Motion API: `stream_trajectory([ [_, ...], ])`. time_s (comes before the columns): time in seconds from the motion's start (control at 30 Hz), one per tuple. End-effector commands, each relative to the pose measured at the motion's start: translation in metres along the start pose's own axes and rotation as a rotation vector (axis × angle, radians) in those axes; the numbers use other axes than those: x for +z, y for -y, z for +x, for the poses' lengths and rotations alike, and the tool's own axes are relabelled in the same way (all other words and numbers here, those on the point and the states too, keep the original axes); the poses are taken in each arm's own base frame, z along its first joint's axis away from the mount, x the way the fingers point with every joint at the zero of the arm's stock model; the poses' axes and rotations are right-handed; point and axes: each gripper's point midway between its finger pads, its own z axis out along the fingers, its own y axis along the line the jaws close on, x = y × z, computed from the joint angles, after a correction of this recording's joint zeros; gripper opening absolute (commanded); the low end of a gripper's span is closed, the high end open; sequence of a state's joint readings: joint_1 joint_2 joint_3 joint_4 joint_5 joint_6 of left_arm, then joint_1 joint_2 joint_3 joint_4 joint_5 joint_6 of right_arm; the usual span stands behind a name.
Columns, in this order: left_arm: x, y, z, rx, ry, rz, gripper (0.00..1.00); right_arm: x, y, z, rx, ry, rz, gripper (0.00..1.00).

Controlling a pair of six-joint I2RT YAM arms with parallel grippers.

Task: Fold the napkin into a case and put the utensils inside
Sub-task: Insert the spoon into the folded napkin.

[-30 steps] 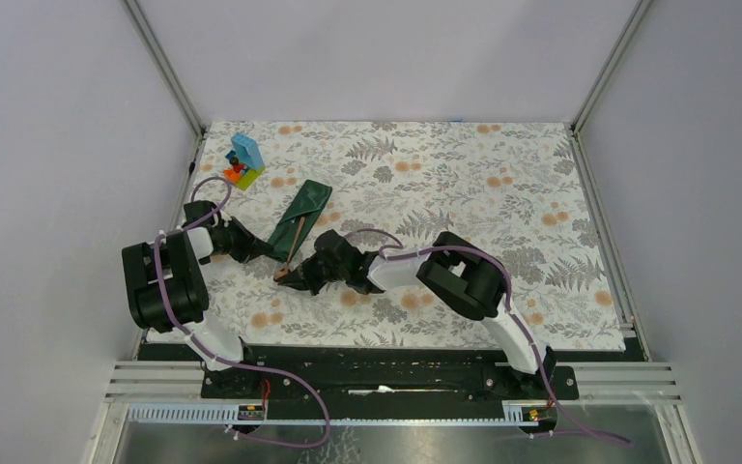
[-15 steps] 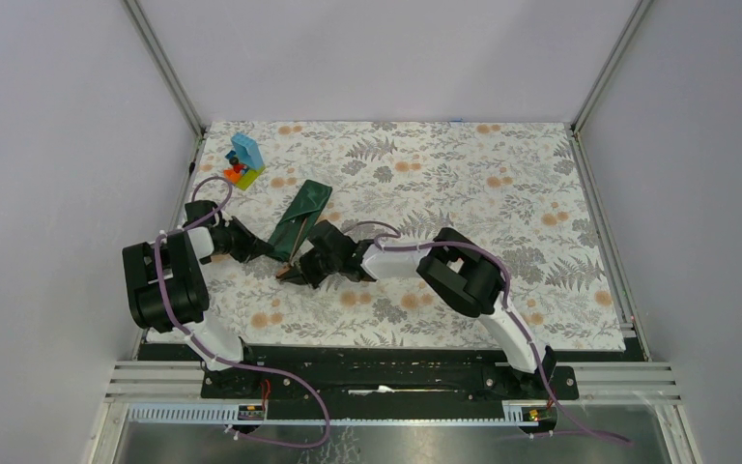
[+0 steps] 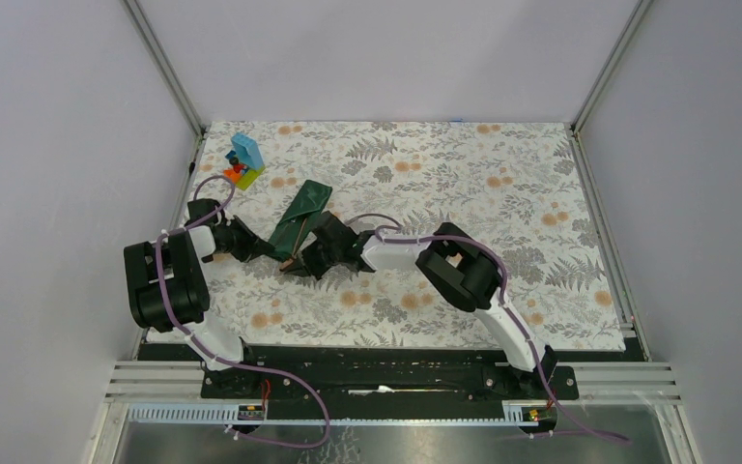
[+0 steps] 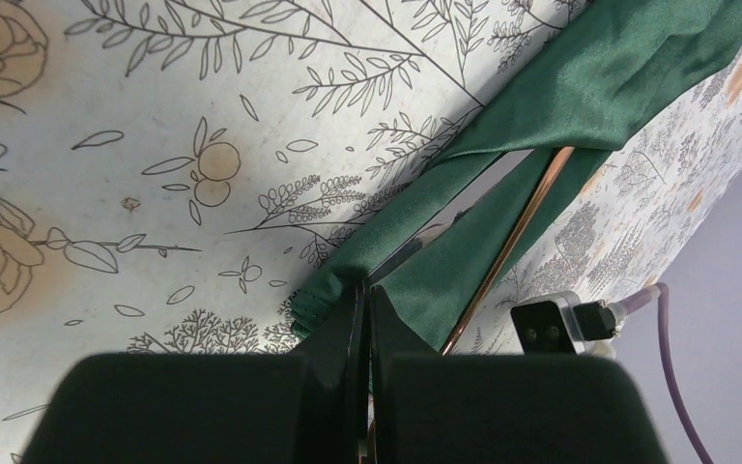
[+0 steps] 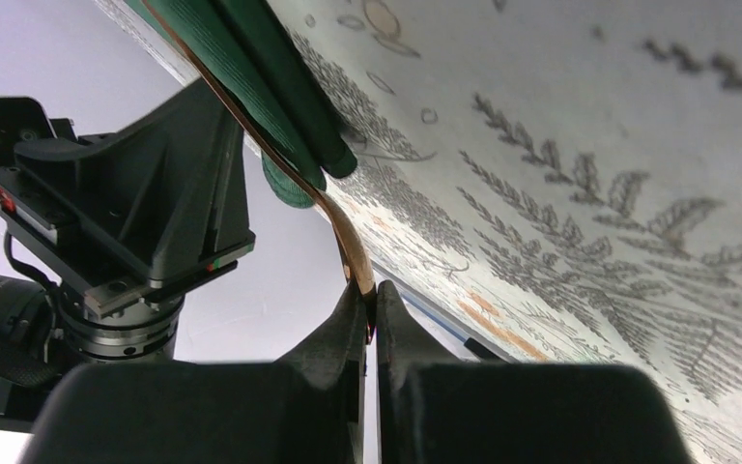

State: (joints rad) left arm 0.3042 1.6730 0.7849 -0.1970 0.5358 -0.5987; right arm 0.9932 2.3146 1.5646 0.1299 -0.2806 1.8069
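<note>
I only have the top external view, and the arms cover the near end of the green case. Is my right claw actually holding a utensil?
Observer: Yes. In the right wrist view the right claw is shut on the tip of a copper-toned utensil, which curves up along the case.
Operator: And the left claw?
Observer: In the left wrist view the left claw is shut, pinching the near corner of the case.
Operator: Is the utensil under the cloth yet?
Observer: Partly. Its far end disappears under the upper fold.
Operator: Anything else in there?
Observer: A pale shiny strip shows in the slit between the folds, possibly a second utensil. I cannot tell.
</note>
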Motion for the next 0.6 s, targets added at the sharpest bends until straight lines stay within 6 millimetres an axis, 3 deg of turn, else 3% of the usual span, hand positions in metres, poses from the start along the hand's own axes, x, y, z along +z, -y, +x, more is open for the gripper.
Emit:
stream_trajectory([
  [0.0, 0.001, -0.037, 0.01, -0.006, -0.012, -0.17, 0.0, -0.001, -0.019, -0.008, -0.01, -0.013, -0.025, 0.0],
  [0.33, 0.001, -0.041, 0.013, -0.009, -0.015, -0.194, 0.0, 0.006, -0.031, -0.025, -0.01, -0.009, -0.045, 0.0],
  [0.57, 0.002, -0.04, 0.011, -0.005, -0.017, -0.198, 0.0, -0.007, -0.016, -0.024, 0.014, -0.031, -0.037, 0.0],
])
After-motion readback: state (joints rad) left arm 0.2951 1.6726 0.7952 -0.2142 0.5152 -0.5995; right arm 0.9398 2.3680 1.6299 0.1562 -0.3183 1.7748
